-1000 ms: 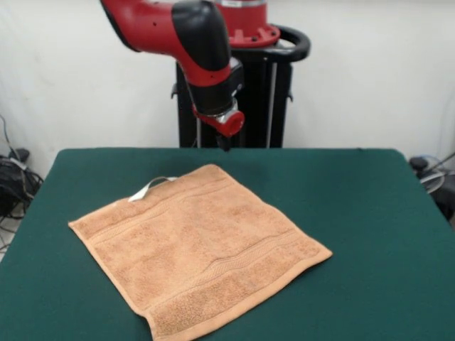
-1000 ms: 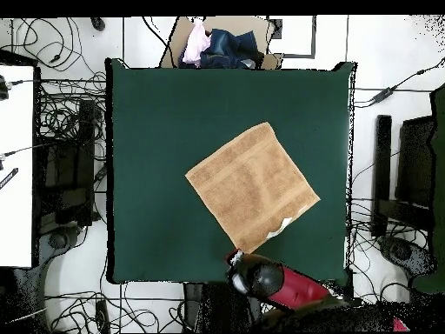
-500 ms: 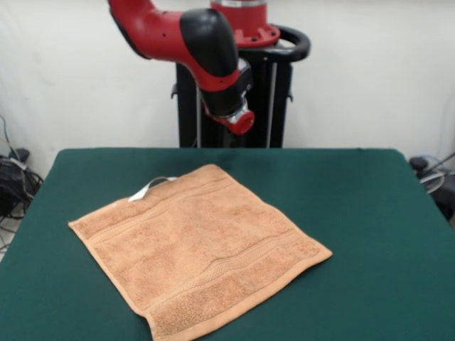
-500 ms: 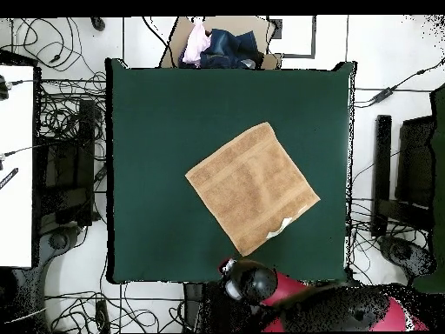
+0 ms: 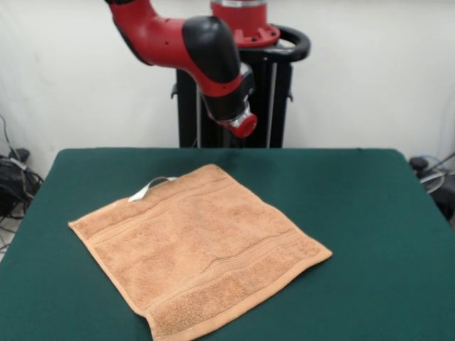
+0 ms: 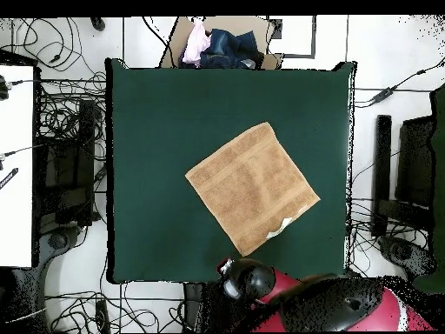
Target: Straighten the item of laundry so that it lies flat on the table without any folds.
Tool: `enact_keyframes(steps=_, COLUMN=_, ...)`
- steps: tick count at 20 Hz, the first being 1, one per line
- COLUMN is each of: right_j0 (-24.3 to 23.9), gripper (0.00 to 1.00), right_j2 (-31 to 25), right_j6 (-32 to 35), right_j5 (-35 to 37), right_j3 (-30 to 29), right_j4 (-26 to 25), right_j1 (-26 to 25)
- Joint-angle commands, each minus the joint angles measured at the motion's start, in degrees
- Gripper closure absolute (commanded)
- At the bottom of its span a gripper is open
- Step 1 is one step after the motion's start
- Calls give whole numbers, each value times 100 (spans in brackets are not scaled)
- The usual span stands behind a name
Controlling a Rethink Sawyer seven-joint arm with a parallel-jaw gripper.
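Towel (image 5: 195, 245) is the thing to watch, but starting at the gripper (image 5: 244, 126): only its red end cap shows, low at the far table edge, well apart from the cloth; cannot tell whether the jaws are wide or narrow; nothing hangs from it

Towel lies spread near the middle of the table (image 5: 370, 213), turned diamond-wise to the edges. All four corners out, woven bands running straight, no fold seen in either view. Overhead, the towel (image 6: 252, 188) reads as one clean square. White tag (image 5: 151, 187) pokes out past the far edge onto the felt

Judgement: task looks about done. Best handling now is to bring the arm (image 5: 185, 39) high and clear so nothing drags a corner. If any touch-up is wanted, a light press and outward pull at a corner, never a pinch in the middle, since terry bunches easily on felt

Surface: dark green felt, plenty of bare margin all round the towel

Room: white wall behind, black pedestal (image 5: 270, 92), cables (image 6: 65, 113) on the floor both sides, box of clothes (image 6: 222, 45) beyond one table edge
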State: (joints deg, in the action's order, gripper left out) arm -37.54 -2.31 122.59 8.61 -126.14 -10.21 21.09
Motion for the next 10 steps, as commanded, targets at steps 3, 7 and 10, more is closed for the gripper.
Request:
enact_keyframes(steps=3, right_j0=445, gripper=100, right_j2=-190, right_j6=578, right_j5=1145, right_j3=898, right_j4=591, right_j1=650)
enact_keyframes(steps=7, right_j0=692, gripper=100, right_j2=-50, right_j6=561, right_j5=1681, right_j3=1074, right_j4=622, right_j1=986)
enact_keyframes(steps=10, right_j0=836, gripper=100, right_j2=17, right_j6=576, right_j5=1953, right_j3=1268, right_j4=590, right_j1=1108)
